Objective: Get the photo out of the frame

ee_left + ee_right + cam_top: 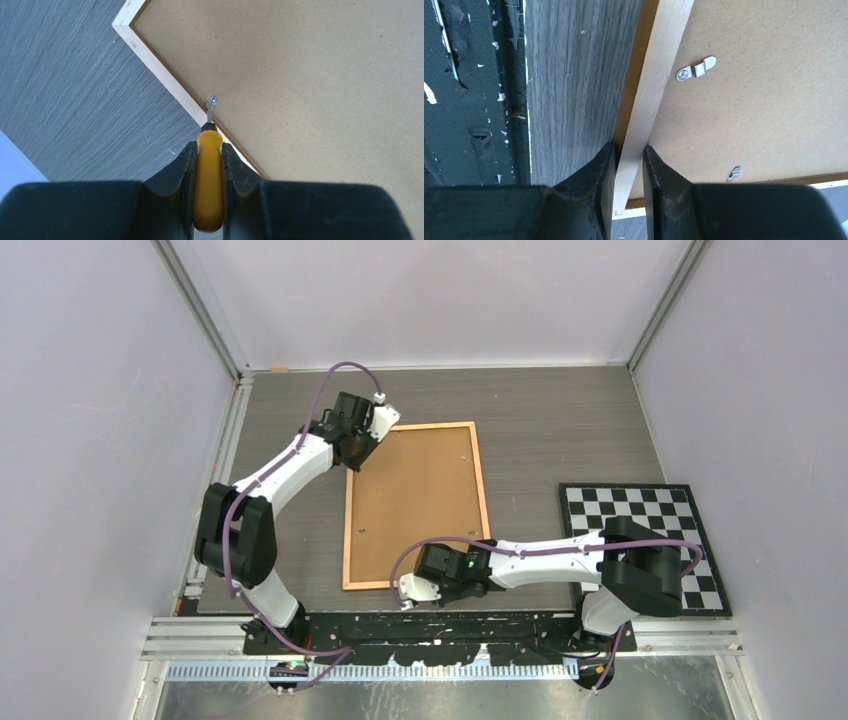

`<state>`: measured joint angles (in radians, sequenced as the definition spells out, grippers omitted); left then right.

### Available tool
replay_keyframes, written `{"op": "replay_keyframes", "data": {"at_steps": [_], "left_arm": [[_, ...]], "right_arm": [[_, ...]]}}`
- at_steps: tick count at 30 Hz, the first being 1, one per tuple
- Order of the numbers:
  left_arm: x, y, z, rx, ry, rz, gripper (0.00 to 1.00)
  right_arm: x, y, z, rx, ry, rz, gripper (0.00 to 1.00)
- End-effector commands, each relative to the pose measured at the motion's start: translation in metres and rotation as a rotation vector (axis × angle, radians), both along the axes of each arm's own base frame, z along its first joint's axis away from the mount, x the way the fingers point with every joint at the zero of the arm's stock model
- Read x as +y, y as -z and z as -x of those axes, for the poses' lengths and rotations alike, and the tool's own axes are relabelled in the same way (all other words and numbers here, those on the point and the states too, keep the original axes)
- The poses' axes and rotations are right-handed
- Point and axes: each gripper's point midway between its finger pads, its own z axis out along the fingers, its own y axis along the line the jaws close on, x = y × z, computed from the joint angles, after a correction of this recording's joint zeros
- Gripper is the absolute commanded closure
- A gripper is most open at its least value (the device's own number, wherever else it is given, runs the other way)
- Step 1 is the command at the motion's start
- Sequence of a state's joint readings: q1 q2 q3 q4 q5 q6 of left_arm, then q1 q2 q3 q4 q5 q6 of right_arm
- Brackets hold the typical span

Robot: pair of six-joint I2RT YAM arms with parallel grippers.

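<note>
The frame point(415, 502) lies face down on the table with its plain brown backing board up. The photo is hidden under the board. My left gripper point(352, 455) is at the frame's far left corner, shut on a yellow-handled screwdriver point(209, 180). The screwdriver's tip touches a small metal clip point(212, 101) by the pale wooden border point(150, 55). My right gripper point(408, 588) is at the frame's near edge. In the right wrist view its jaws point(629, 150) are closed on the pale border strip point(659, 75).
A black-and-white checkered mat point(645, 540) lies at the right of the table. Two metal clips point(695, 69) point(734, 173) sit on the backing board near the right gripper. The black base rail point(469, 100) runs just beside the frame's near edge.
</note>
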<state>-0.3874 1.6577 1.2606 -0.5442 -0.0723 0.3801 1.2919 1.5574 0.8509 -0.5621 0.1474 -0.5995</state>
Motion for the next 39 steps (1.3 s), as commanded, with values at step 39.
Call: {"op": "replay_keyframes", "data": {"at_steps": [39], "left_arm": [[-0.029, 0.006, 0.011, 0.106, 0.064, 0.139, 1.0]], "right_arm": [[-0.002, 0.01, 0.002, 0.037, -0.002, 0.012, 0.73]]}}
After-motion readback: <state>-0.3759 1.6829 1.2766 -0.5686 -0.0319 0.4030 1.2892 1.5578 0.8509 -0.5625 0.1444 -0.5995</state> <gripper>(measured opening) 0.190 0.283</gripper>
